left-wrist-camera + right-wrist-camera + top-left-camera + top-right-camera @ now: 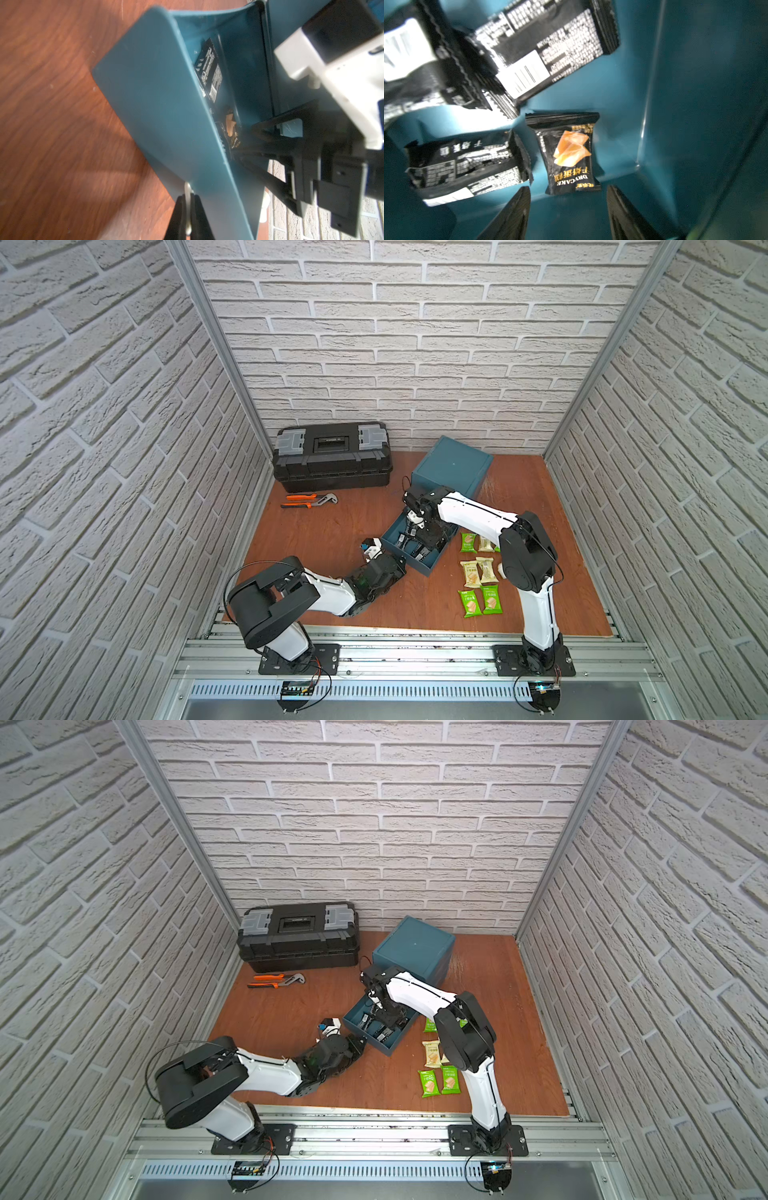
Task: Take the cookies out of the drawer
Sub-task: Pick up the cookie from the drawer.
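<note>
Black cookies [569, 153] lie in the open drawer [155, 104]. Green and cream packets [471, 574] sit on the worktop [332, 539] beside it. The right arm [469, 510] bends down into the drawer, jaws open over one black packet. The left arm [328, 593] reaches low, jaws closed on the drawer's handle [188, 199].

The drawer [623, 93] is teal, and its cookie packets [566, 153] are black with white print, one showing an orange picture. The green packets [469, 603] and cream packets [471, 573] carry pale biscuit pictures. The tabletop [332, 539] is red-brown wood grain.
</note>
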Motion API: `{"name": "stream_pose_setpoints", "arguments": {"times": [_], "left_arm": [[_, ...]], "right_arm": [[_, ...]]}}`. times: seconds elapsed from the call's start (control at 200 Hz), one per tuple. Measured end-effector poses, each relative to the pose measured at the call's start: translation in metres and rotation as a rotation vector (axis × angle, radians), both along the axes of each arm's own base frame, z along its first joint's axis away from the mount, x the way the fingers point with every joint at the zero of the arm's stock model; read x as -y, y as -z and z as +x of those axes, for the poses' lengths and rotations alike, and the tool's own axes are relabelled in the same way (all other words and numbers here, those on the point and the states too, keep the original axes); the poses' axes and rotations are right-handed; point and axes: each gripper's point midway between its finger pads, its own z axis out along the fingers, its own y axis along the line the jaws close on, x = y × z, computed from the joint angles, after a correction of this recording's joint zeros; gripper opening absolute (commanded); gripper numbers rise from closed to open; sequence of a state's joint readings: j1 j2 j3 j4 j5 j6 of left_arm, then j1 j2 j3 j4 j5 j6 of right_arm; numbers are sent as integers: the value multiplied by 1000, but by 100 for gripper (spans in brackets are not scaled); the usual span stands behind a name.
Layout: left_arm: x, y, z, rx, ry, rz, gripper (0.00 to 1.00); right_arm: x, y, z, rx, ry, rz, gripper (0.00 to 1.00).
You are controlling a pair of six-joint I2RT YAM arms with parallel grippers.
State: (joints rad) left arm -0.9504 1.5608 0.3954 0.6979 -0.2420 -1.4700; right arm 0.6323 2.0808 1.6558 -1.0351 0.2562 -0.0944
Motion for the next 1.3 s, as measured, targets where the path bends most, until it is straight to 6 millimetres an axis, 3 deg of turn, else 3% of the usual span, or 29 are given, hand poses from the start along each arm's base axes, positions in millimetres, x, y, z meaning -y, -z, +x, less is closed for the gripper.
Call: {"name": "stream_pose_setpoints", "arguments": {"times": [0.49, 1.045, 1.3], "left_arm": [[1, 1, 1, 1, 0, -3, 0], [2, 1, 1, 1, 2, -6, 0], [2, 1, 1, 2, 2, -7, 0]], "right_arm": [[4, 23, -1, -43, -14, -43, 58], [4, 27, 8, -38, 9, -8, 55], [-3, 29, 10, -48, 10, 26, 46]]}}
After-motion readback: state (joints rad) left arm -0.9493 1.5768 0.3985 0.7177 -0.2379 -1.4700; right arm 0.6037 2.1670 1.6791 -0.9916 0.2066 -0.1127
